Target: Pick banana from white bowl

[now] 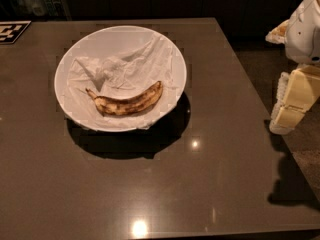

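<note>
The banana (131, 103), curved, yellow-brown with dark blotches, lies in the front half of the white bowl (120, 31), on its crumpled white lining. The bowl stands on the far left part of a dark brown table (150, 194). My gripper (284, 123), cream-coloured, hangs at the right edge of the view, beyond the table's right edge. It is far to the right of the bowl and holds nothing that I can see.
A black-and-white marker tag (11, 31) lies at the table's far left corner. My white arm housing (305, 29) is at the upper right above the gripper. Floor shows to the right of the table edge. Ceiling lights glare on the tabletop.
</note>
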`<move>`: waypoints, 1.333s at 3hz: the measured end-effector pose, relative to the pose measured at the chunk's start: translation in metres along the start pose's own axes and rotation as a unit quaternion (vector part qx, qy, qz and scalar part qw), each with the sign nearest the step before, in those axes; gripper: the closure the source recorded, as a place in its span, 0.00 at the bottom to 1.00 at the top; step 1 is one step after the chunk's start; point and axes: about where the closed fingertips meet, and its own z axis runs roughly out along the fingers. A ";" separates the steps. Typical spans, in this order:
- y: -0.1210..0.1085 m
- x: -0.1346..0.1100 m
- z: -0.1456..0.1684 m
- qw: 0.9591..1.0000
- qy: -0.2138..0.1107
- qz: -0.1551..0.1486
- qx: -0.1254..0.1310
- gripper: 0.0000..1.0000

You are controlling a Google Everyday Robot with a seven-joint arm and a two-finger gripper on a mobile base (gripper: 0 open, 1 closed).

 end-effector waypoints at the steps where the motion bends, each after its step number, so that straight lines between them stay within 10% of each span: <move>1: 0.001 -0.030 0.008 0.998 0.025 -0.049 -0.019 0.00; 4: -0.002 -0.081 0.026 0.991 0.064 -0.115 -0.033 0.00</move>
